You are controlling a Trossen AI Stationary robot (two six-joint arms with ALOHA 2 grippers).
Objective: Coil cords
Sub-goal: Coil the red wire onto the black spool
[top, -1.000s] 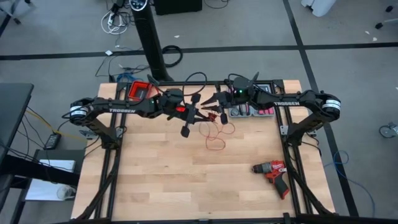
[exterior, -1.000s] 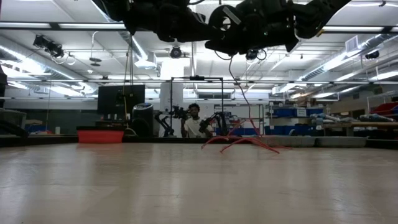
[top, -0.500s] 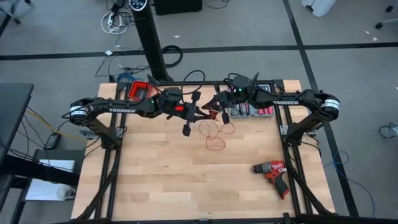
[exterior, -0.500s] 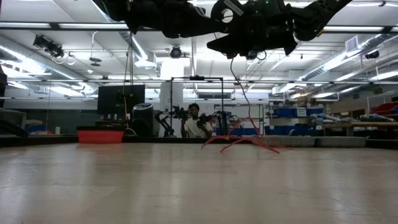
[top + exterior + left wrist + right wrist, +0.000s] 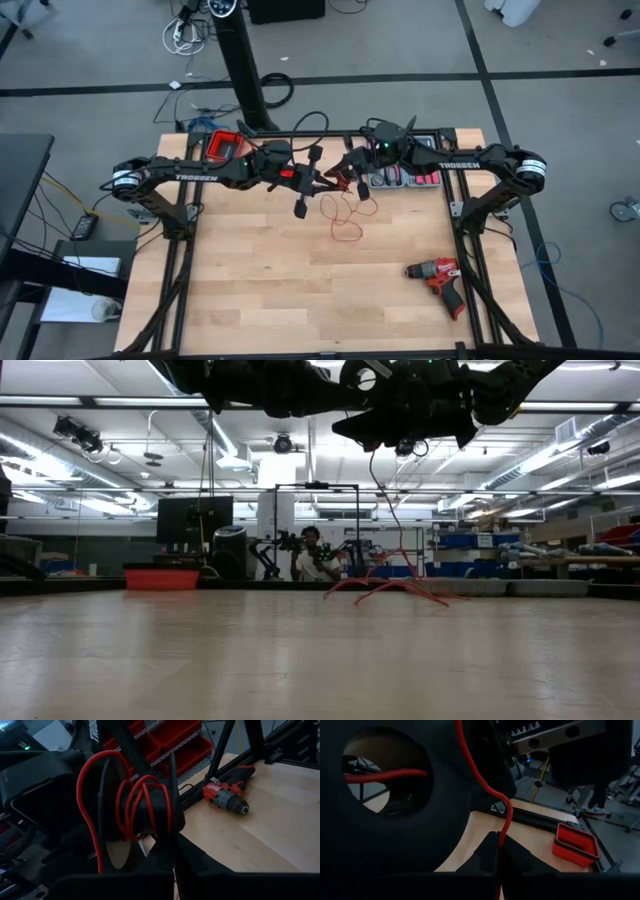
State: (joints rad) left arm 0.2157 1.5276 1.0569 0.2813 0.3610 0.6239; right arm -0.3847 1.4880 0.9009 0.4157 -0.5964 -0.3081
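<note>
High view: we list the left claw (image 5: 322, 184) and right claw (image 5: 345, 176) closed on the red cord (image 5: 345, 214) above the bench (image 5: 260, 290), loops trailing onto it.
Left wrist view: we list cord coils around closed fingers (image 5: 172, 815).
Right wrist view: we list a red bin (image 5: 576, 844), contents unseen.

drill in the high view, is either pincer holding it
No, the drill lies alone on the table's near right part, far from the left pincer and right pincer.

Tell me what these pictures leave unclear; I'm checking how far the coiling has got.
- High view: turns wound between the grippers too small to count.
- Left wrist view: the red wire wraps the fingers; its ends are cut off.
- Right wrist view: the right gripper pinches the wire; dark arm parts hide the rest.
</note>
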